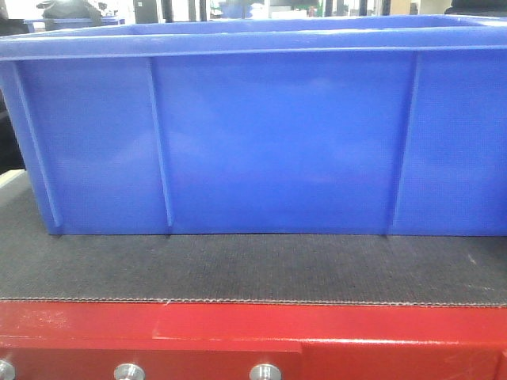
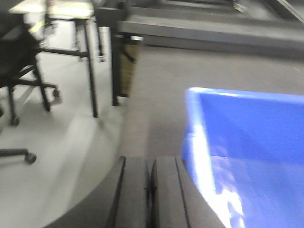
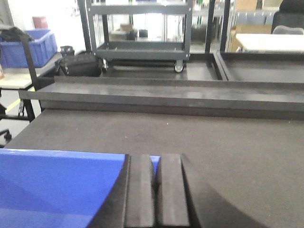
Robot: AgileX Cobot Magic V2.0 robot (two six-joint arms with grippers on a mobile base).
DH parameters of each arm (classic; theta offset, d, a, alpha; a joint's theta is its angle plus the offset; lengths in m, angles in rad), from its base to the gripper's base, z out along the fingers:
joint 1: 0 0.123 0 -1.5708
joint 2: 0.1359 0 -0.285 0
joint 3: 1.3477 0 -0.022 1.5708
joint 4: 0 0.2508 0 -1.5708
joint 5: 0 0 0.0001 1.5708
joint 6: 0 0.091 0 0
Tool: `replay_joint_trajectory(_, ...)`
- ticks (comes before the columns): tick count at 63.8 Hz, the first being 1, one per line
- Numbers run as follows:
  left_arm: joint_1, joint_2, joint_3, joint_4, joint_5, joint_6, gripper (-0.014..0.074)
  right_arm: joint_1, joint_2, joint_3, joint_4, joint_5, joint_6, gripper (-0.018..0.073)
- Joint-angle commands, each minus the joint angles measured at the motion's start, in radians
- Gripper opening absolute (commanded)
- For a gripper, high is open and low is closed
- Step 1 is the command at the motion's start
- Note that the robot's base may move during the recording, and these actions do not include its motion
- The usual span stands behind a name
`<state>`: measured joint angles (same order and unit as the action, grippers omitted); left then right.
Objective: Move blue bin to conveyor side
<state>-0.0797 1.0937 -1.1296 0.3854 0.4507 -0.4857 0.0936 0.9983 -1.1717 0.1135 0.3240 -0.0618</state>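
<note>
The blue bin point(image 1: 269, 134) stands upright on the dark woven conveyor belt point(image 1: 238, 269), its front wall a short way back from the red frame point(image 1: 238, 324). In the left wrist view, my left gripper point(image 2: 151, 164) is shut and empty, just left of the bin's rim point(image 2: 199, 137), over the belt point(image 2: 156, 95). In the right wrist view, my right gripper point(image 3: 156, 159) is shut with a thin gap, at the right end of the bin point(image 3: 57, 185). A sliver of blue shows past the fingertips. Neither gripper shows in the front view.
Silver bolts point(image 1: 128, 372) line the red frame. A dark raised rail point(image 3: 166, 97) runs across beyond the belt. A grey wheeled rack point(image 3: 137, 38) and another blue bin point(image 3: 26, 47) stand behind. An office chair point(image 2: 19, 80) and table legs point(image 2: 90, 66) stand on the floor at left.
</note>
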Motion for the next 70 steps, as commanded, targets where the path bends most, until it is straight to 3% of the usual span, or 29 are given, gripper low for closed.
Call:
replay_joint_trajectory(1, 0.064, -0.059, 0.065, -0.039, -0.117, -0.019, 0.0011, -0.001, -0.078, 0.138, -0.005, -0.131, -0.008, -0.0087)
replay_joint_trajectory(7, 0.102, -0.136, 0.153, -0.039, -0.216, -0.019, 0.0011, -0.001, -0.148, 0.270, -0.005, -0.195, -0.008, -0.0087)
replay_joint_trajectory(24, 0.104, -0.391, 0.463, -0.039, -0.389, -0.019, 0.0011, -0.001, -0.382, 0.586, -0.005, -0.279, -0.008, -0.0087)
replay_joint_trajectory(31, 0.104, -0.512, 0.594, -0.025, -0.398, -0.017, 0.0011, -0.001, -0.492, 0.678, -0.005, -0.279, -0.008, -0.0087)
replay_joint_trajectory(41, 0.104, -0.678, 0.759, 0.050, -0.433, -0.017, 0.0011, -0.001, -0.644, 0.788, -0.005, -0.279, -0.008, -0.0087)
replay_joint_trajectory(49, 0.104, -0.804, 0.850, 0.051, -0.440, -0.017, 0.0011, -0.001, -0.729, 0.839, -0.005, -0.281, -0.008, -0.0087)
replay_joint_trajectory(70, 0.104, -0.993, 0.886, 0.056, -0.431, -0.017, 0.0011, -0.001, -0.793, 0.848, -0.005, -0.284, -0.008, -0.0088)
